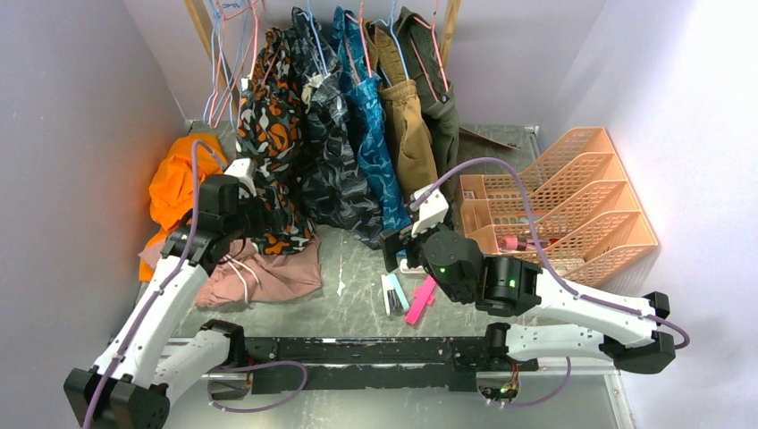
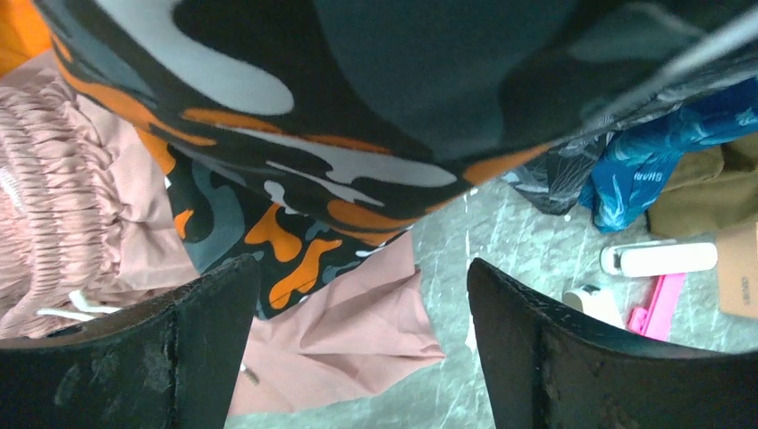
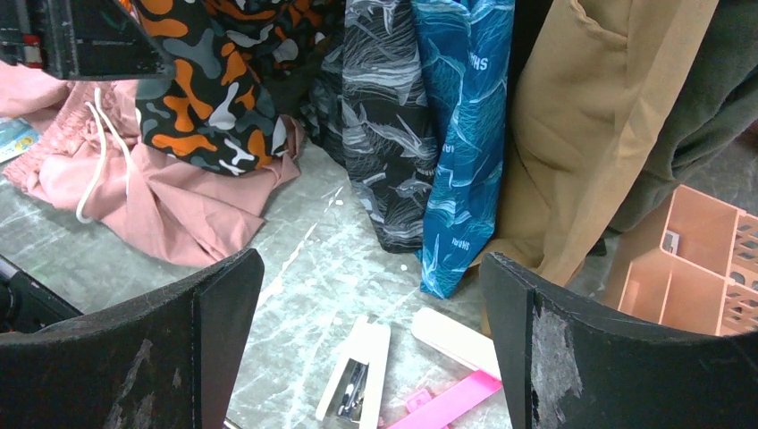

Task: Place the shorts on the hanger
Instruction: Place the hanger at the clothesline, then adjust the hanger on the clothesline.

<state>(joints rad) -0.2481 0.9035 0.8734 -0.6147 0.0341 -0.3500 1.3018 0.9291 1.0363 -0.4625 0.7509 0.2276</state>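
Left wrist view shows the left gripper (image 2: pixel 362 279) spread wide and empty, just under the shorts (image 2: pixel 295 116), which hang at the tabletop's far-left edge beneath the hanger (image 1: pixel 256 45). The right gripper (image 3: pixel 371 268) gapes empty too. Hanging isn't done, as the pink garment still lies on the tabletop; next, close the left gripper.

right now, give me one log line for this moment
shorts: hanging | left pincer: open, at shorts | right pincer: open, empty

The left arm (image 1: pixel 161 308) and right arm (image 1: pixel 590 308) are white with black joints, each trailing a lilac cable (image 1: pixel 487 161). Green lights (image 1: pixel 444 267) dot the right wrist, and the claw fingers (image 2: pixel 572 357) are scuffed black.
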